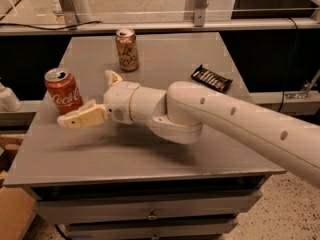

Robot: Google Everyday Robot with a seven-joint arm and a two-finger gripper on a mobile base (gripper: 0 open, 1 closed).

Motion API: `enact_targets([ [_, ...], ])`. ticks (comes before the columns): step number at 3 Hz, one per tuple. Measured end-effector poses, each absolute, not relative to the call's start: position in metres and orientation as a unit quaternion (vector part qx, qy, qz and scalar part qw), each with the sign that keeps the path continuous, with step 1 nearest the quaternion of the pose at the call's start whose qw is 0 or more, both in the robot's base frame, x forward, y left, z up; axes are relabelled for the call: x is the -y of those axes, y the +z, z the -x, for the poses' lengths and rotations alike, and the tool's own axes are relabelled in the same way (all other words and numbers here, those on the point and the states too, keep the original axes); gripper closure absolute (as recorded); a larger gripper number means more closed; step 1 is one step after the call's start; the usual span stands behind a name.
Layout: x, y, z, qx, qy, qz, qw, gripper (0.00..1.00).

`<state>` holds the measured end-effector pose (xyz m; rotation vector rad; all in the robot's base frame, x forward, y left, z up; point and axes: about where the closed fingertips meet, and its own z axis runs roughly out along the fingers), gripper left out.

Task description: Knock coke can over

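Note:
The red coke can (63,90) with white script stands upright near the left edge of the grey table (150,149). My gripper (87,99) is open, its two cream fingers spread wide. The near finger (82,118) reaches left, just below and in front of the can. The far finger (112,77) points away behind it, to the can's right. The can stands just left of the gap between them; I cannot tell whether the near finger touches it.
A bronze-brown can (127,49) stands upright at the back of the table. A dark snack bar (211,78) lies at the back right. My white arm (225,121) crosses the table from the right. A metal rail (160,26) runs behind the table.

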<state>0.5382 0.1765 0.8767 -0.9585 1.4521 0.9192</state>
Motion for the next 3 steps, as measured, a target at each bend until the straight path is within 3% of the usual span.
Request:
enact_targets([
  [1,-0.221,0.870,-0.557,-0.610,0.407,0.413,0.540,0.00],
  [2,-0.224,0.869,-0.558,-0.610,0.408,0.414,0.539,0.00],
  [3,-0.233,0.873,-0.558,-0.612,0.413,0.404,0.540,0.16],
])
